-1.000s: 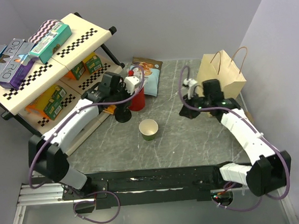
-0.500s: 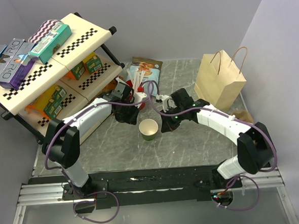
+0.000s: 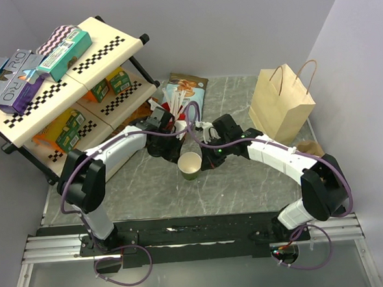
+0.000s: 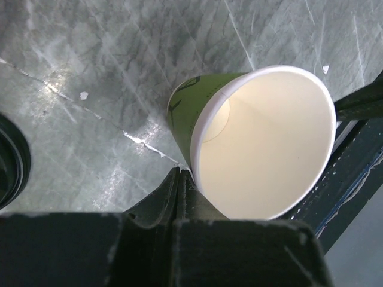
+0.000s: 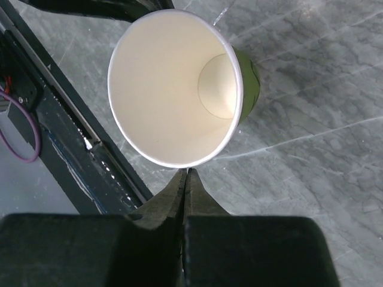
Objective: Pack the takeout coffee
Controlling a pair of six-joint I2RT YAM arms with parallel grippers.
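Since both pairs of jaws are pressed together with nothing between them, neither arm has a hold on the takeout coffee cup (image 3: pixel 190 164). It stands upright and lidless near the middle of the top view on the grey desk (image 3: pixel 246 186), its cream inside showing and looking empty. The left gripper (image 4: pixel 179 174) has its closed tip right at the cup's rim, seemingly touching it, in the lower middle of its wrist view. The right gripper (image 5: pixel 186 173) sits with its tip just below the rim in its own view, so the cup is flanked from two sides. To do this step well, I judge that one arm should back off slightly, spread its jaws and take the paper wall with a light pinch, because a thin cup will dent or tip if a closed tip pushes it. A dark round shape (image 4: pixel 7 161) at the left edge of the left wrist view is probably the black lid, but it is cut off, so I cannot be sure. It should be pressed on squarely before the cup goes to the brown paper bag (image 3: pixel 281 105) at the upper right, well apart from the cup, and the cup should travel upright.
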